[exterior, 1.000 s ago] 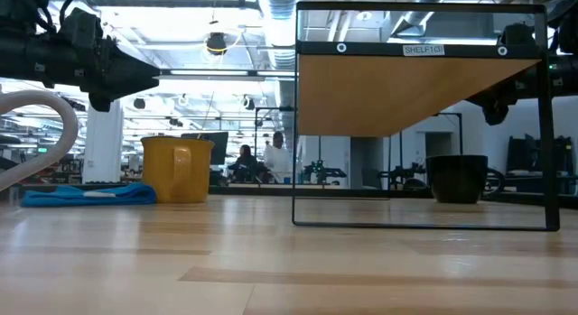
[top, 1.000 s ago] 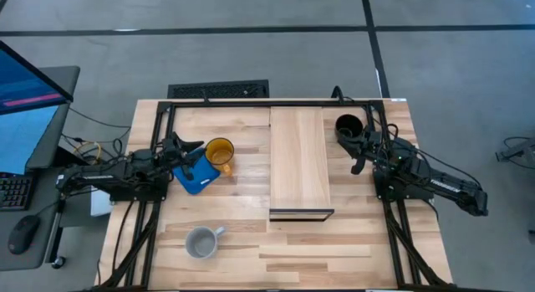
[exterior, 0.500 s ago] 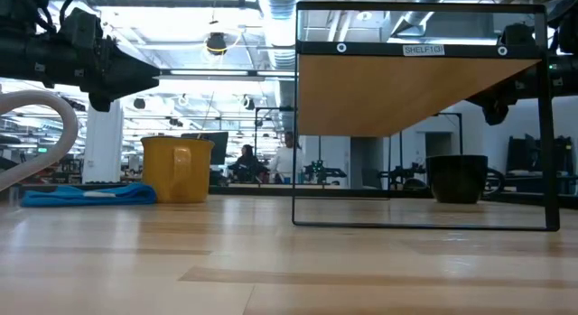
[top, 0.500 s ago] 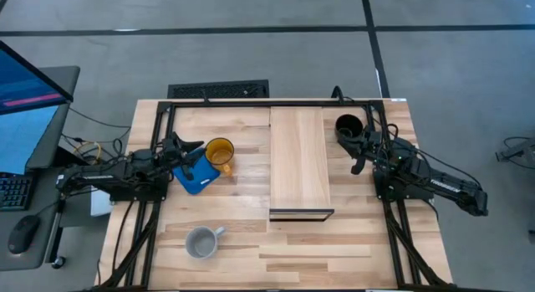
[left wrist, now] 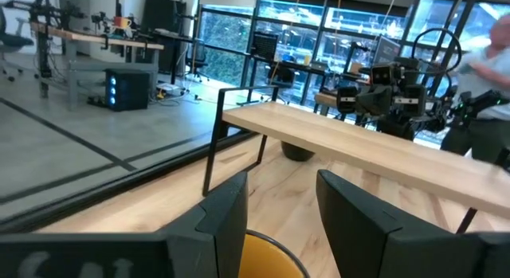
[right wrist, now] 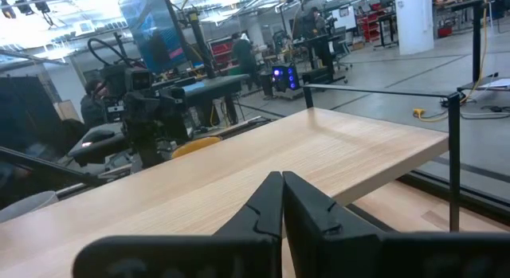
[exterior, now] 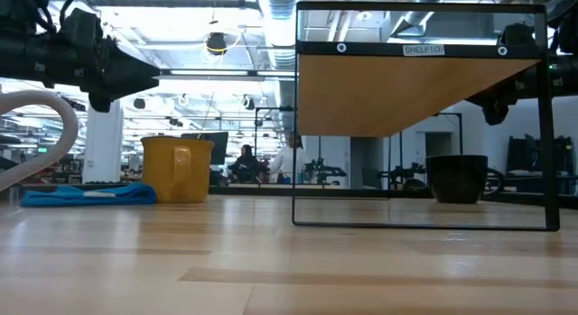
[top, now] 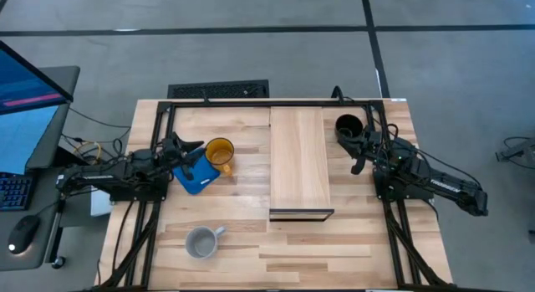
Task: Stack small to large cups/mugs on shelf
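Long pale-wood shelf on dark frame, mid-table, bare. Yellow-orange handled mug left of shelf, touching flat blue square pad. Left gripper beside it, fingers spread, holding nothing. Light grey mug at near-left table area. Glossy black mug right of shelf; right gripper just beside it, fingers pressed together, empty.

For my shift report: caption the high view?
Three mugs on the table, shelf empty; left hand open by yellow mug, right hand shut.
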